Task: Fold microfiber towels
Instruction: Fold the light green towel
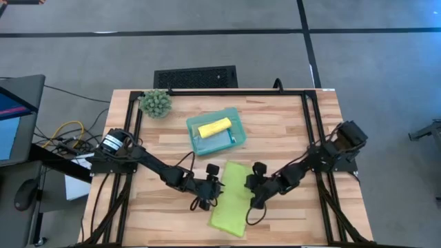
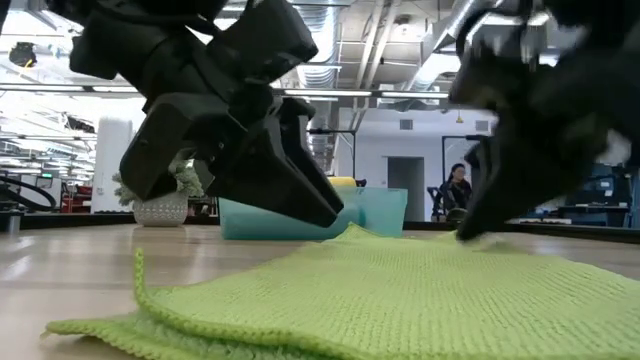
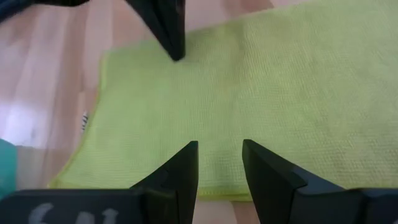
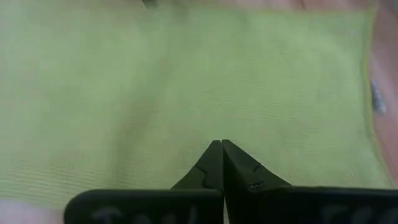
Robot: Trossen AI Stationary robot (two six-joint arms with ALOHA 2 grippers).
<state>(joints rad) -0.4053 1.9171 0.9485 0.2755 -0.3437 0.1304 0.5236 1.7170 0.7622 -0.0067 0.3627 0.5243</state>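
High view, lime green towel (image 1: pixel 231 201): folded strip, lower centre of frame.
My left gripper (image 1: pixel 212 191): on its left edge, fingers apart, holding nothing.
My right gripper (image 1: pixel 255 195): on its right edge, fingers closed.

- We're looking past the right gripper (image 4: pixel 222 144), fingers pressed together with no gap.
- Under it the lime green towel (image 4: pixel 155 87) lies flat, filling nearly everything.
- Bare wooden table (image 4: pixel 385 74) shows alongside one towel edge.
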